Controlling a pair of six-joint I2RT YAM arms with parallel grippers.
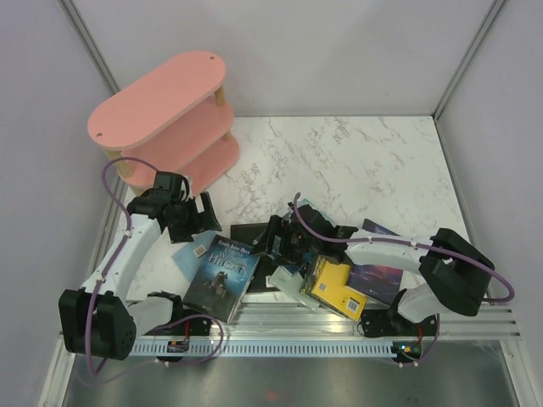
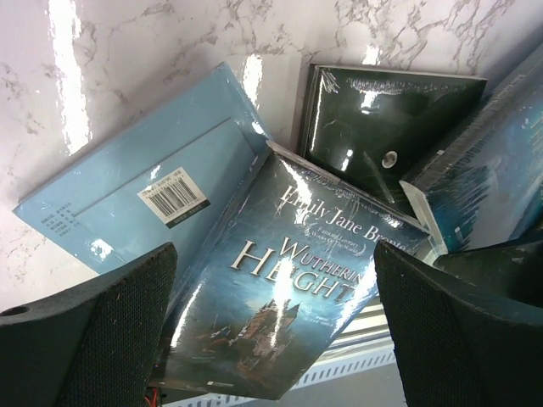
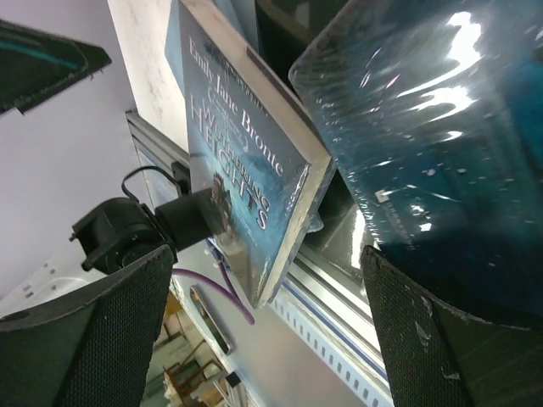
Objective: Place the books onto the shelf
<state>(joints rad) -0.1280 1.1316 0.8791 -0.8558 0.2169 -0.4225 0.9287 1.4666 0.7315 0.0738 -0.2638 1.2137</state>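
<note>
Left gripper (image 2: 271, 284), right gripper (image 3: 263, 284) both spread. Glossy film-wrapped books (image 1: 222, 273) heaped at marble worktop (image 1: 365, 161) near edge; pink oval-board shelf (image 1: 161, 102) in far-left corner.

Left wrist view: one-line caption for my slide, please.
Open left gripper hovers over the Wuthering Heights paperback, which overlaps a pale blue book, black book beyond, on the marble table.
</note>
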